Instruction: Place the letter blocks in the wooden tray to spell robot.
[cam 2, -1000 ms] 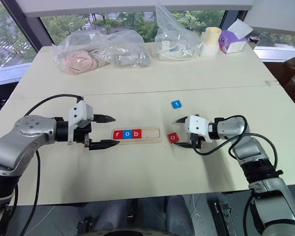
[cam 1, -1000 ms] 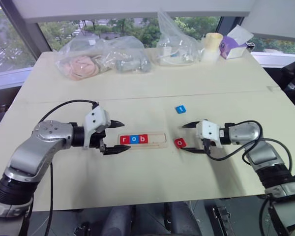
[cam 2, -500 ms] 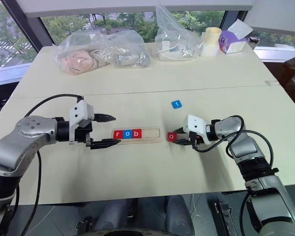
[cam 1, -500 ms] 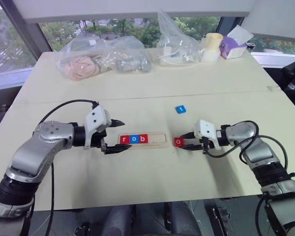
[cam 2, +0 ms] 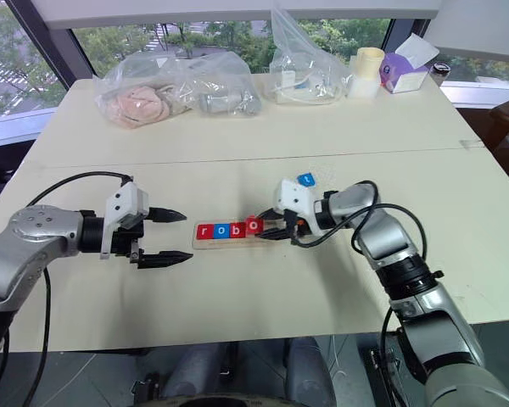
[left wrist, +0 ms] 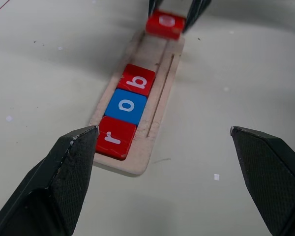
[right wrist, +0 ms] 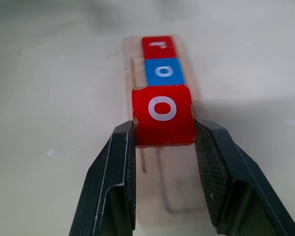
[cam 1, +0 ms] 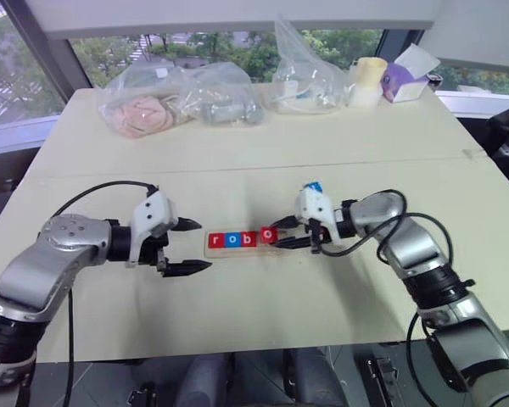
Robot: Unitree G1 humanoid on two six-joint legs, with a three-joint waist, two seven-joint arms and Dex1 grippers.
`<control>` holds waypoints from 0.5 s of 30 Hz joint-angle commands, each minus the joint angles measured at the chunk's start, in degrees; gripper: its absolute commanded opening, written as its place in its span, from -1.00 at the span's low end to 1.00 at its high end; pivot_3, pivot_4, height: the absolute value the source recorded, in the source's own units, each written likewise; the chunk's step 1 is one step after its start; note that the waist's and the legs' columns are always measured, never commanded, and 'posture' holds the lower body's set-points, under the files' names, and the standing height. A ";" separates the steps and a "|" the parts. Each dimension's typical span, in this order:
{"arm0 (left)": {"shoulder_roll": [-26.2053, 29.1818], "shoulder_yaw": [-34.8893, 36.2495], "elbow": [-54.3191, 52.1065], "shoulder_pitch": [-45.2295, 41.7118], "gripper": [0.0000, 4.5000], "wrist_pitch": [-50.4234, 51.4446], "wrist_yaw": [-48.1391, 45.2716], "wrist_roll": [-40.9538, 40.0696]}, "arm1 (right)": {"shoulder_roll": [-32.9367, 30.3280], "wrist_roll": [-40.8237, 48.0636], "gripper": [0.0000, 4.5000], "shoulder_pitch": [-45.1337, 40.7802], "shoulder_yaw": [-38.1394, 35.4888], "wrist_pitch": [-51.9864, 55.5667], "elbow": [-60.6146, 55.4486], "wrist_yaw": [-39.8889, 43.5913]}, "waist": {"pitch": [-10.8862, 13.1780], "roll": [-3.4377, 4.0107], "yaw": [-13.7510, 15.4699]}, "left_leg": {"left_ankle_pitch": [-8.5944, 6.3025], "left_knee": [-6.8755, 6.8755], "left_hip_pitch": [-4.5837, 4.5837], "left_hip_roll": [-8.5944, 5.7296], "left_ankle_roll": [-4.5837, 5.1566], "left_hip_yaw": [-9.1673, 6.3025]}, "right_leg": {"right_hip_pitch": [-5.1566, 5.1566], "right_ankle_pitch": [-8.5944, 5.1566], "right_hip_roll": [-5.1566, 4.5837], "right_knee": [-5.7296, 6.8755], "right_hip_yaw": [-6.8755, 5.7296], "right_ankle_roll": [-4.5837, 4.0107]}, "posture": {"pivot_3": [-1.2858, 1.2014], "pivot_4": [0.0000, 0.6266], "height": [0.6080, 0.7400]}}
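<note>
My right pincer (cam 1: 282, 236) pinches the red o block (right wrist: 162, 114) flat between its fingers, held just above the wooden tray (left wrist: 163, 64). The tray's long axis runs straight ahead of that pincer, with r, o, b already seated at the far end and the next free slot just beneath the block. My left pincer (cam 1: 189, 246) hangs spread beside the tray's r end. The blue t block (cam 2: 305, 179) lies on the counter (cam 1: 237, 153) behind my right wrist.

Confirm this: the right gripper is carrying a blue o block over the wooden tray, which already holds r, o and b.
Not quite: the o block in the right gripper is red, as the right wrist view shows. It is over the wooden tray, which holds r, o and b.
</note>
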 commanded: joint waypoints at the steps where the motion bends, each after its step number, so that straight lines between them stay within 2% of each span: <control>1: 0.84 1.59 -3.14 0.92 1.00 1.34 0.47 -1.42 | 1.09 -2.39 -0.51 -3.36 1.15 -2.43 1.80 -0.81 | 0.00 0.00 -0.07 | 0.00 0.00 0.01 0.00 0.00 0.01 | 0.00 0.00 0.00 0.01 0.00 0.00 | 0.03 -0.52 1.00; 15: -0.82 1.78 -5.20 2.41 1.00 2.45 3.88 -2.28 | 3.03 -6.86 -0.51 -5.81 3.36 -9.47 10.38 -0.66 | 0.00 0.00 -0.12 | 0.04 0.01 0.06 -0.05 -0.07 0.01 | -0.04 0.00 0.01 0.22 0.00 0.00 | 0.03 -0.52 1.00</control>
